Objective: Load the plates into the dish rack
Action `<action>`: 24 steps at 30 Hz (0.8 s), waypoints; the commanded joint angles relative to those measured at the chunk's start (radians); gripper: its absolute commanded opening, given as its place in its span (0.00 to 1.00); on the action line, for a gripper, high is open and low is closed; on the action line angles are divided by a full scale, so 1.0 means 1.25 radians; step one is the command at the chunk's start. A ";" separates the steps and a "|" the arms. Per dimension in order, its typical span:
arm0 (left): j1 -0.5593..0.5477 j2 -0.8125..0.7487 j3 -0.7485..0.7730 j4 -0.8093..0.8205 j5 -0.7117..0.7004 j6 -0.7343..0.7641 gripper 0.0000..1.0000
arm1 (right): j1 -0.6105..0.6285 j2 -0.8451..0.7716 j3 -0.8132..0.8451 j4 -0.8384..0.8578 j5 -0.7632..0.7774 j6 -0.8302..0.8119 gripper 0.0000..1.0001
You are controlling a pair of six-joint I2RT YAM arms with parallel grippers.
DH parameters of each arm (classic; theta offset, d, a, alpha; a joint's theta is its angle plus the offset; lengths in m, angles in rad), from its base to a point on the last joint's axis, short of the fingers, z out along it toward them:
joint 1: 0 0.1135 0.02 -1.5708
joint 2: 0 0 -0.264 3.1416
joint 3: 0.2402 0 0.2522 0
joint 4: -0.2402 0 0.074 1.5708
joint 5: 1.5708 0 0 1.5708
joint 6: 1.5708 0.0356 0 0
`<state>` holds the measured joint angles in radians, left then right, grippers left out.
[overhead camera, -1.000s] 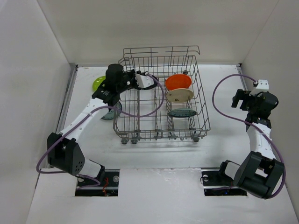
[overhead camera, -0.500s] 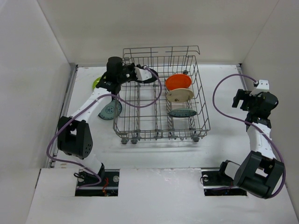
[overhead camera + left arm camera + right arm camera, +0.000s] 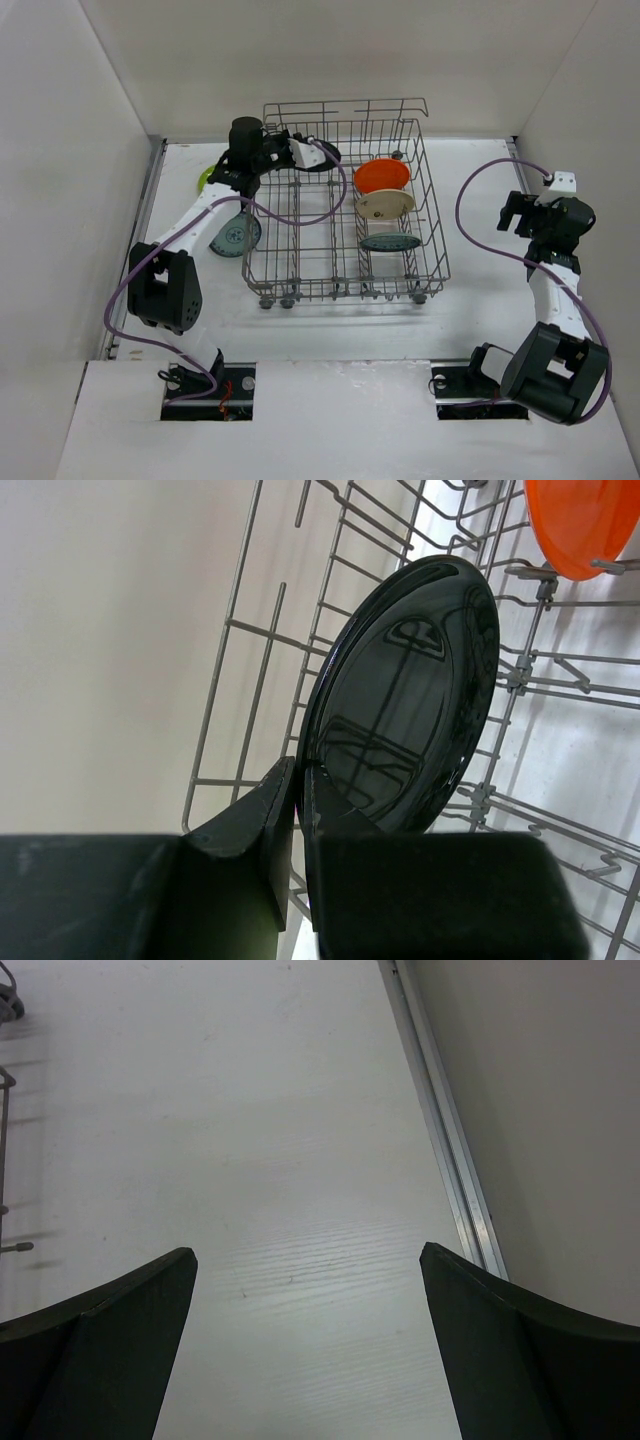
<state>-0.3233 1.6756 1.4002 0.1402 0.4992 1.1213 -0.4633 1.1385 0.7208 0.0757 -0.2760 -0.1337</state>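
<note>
My left gripper (image 3: pixel 300 157) is shut on the rim of the black plate (image 3: pixel 405 695), which it holds on edge over the back left of the grey wire dish rack (image 3: pixel 300 270); the plate also shows in the top view (image 3: pixel 318 158). The orange plate (image 3: pixel 382 176), the cream plate (image 3: pixel 386 204) and a teal patterned plate (image 3: pixel 388 241) stand in the rack's right side. A second teal plate (image 3: pixel 232 235) and the lime green plate (image 3: pixel 208 178) lie on the table left of the rack. My right gripper (image 3: pixel 512 213) is open and empty, far right.
White walls close in the table on three sides. A metal rail (image 3: pixel 445 1120) runs along the right wall. The rack's rear rim (image 3: pixel 345 105) rises above its other sides.
My left arm has swung the black plate further back, over the rack's rear left corner. The right arm has not moved.
</note>
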 commanded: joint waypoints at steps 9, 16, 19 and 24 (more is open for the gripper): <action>-0.008 -0.007 -0.078 0.073 0.030 -0.029 0.00 | 0.003 0.008 0.021 0.029 0.010 0.011 0.99; -0.013 0.023 -0.093 0.098 -0.002 -0.061 0.00 | 0.004 0.014 0.026 0.024 0.013 0.008 0.99; -0.013 0.035 -0.093 0.106 -0.009 -0.071 0.00 | 0.004 0.016 0.026 0.023 0.016 0.008 0.99; -0.013 0.057 -0.093 0.117 -0.019 -0.080 0.00 | 0.004 0.018 0.028 0.022 0.018 0.008 0.99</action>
<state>-0.3340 1.7496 1.2850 0.2153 0.4644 1.0473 -0.4633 1.1545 0.7208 0.0746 -0.2638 -0.1341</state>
